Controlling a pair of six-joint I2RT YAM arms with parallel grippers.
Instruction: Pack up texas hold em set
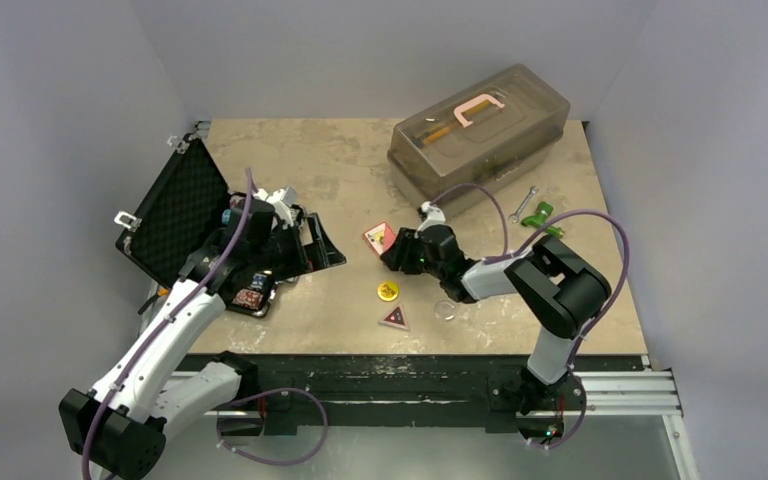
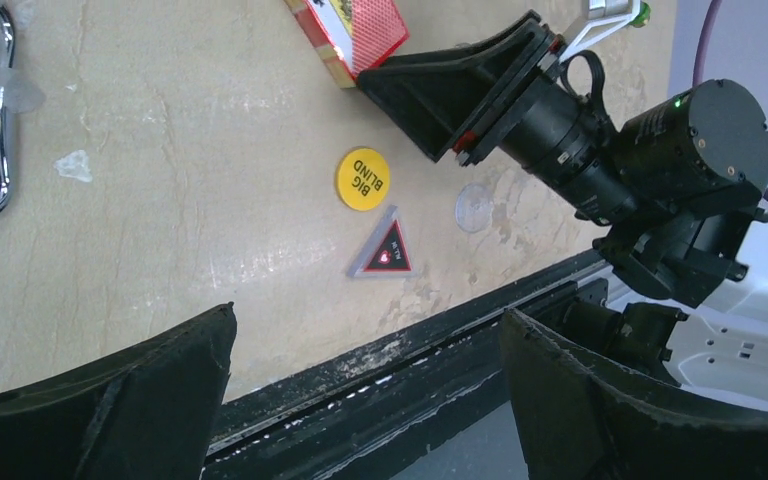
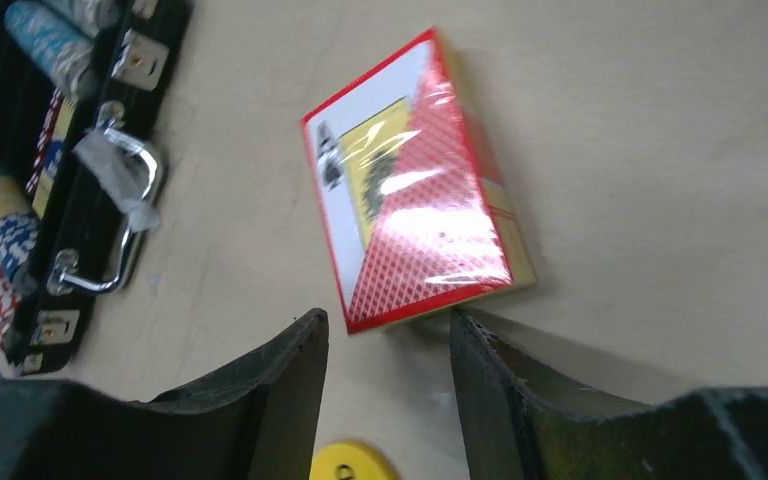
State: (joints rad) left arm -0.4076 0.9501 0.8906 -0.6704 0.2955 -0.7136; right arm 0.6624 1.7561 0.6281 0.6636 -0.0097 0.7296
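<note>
The black briefcase lies open at the left, its foam lid (image 1: 175,205) raised and its chip rows (image 3: 5,225) and metal handle (image 3: 110,230) showing. My left gripper (image 1: 315,250) hovers over the bare table just right of the case, open and empty (image 2: 368,315). The red card box (image 1: 378,237) lies flat on the table. My right gripper (image 1: 397,252) is open and empty, its tips (image 3: 388,325) just short of the box's near edge (image 3: 415,180). A yellow "BIG BLIND" disc (image 2: 362,179), a triangular token (image 2: 385,250) and a clear disc (image 2: 473,207) lie loose nearer the front.
A translucent grey tub (image 1: 480,125) with a pink clamp (image 1: 477,108) stands at the back right. A wrench (image 1: 523,205) and a green-handled tool (image 1: 540,215) lie in front of it. The table's black front rail (image 2: 390,370) runs just past the loose tokens.
</note>
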